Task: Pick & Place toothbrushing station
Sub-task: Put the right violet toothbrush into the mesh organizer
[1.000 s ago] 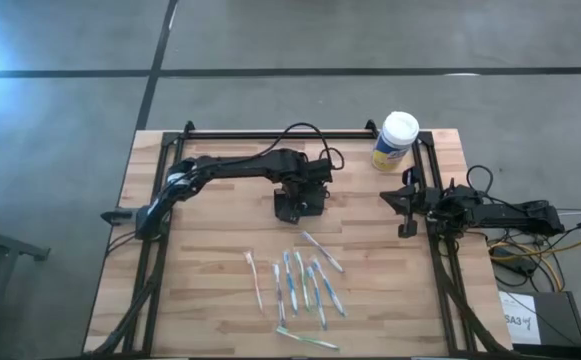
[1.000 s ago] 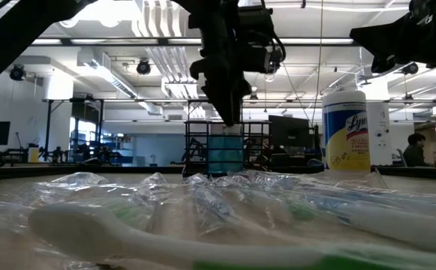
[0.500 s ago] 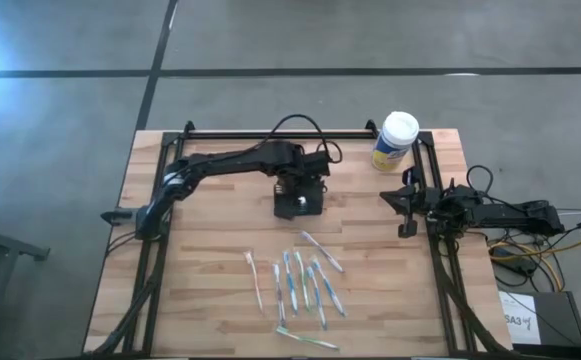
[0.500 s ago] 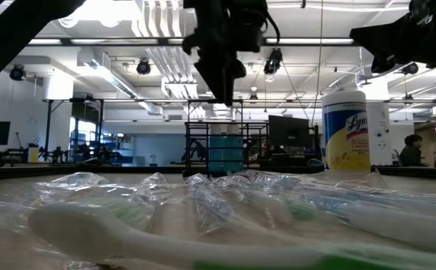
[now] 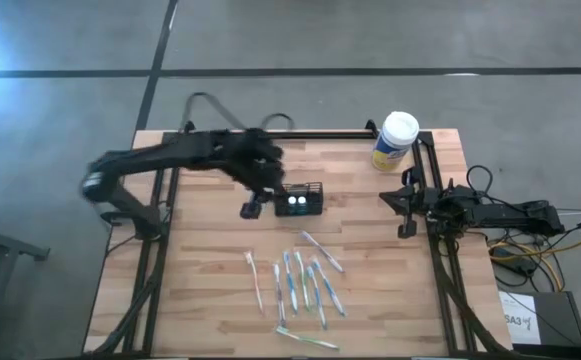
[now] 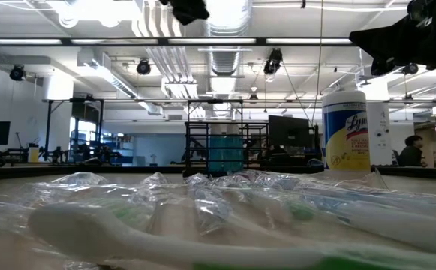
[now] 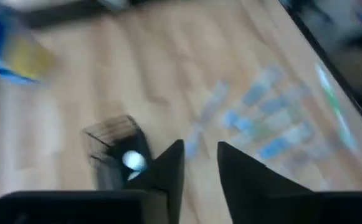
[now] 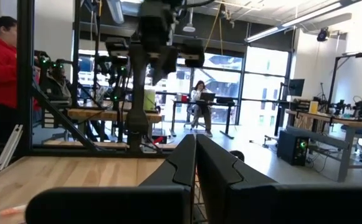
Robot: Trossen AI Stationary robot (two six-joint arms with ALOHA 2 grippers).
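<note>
While toothbrushes (image 5: 300, 282) lie scattered at the near edge | caddy (image 5: 301, 200) is set mid-table, unheld | left gripper (image 5: 253, 208) hangs just left of it, jaws narrowly parted, empty | right gripper (image 5: 407, 230) is parked far right, closed | step judged: brush pick-up is called for next.

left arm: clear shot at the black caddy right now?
Probably yes. The left tool sits just beside the black caddy holding nothing, with only air between them; the toothbrushes lie apart from it.
</note>
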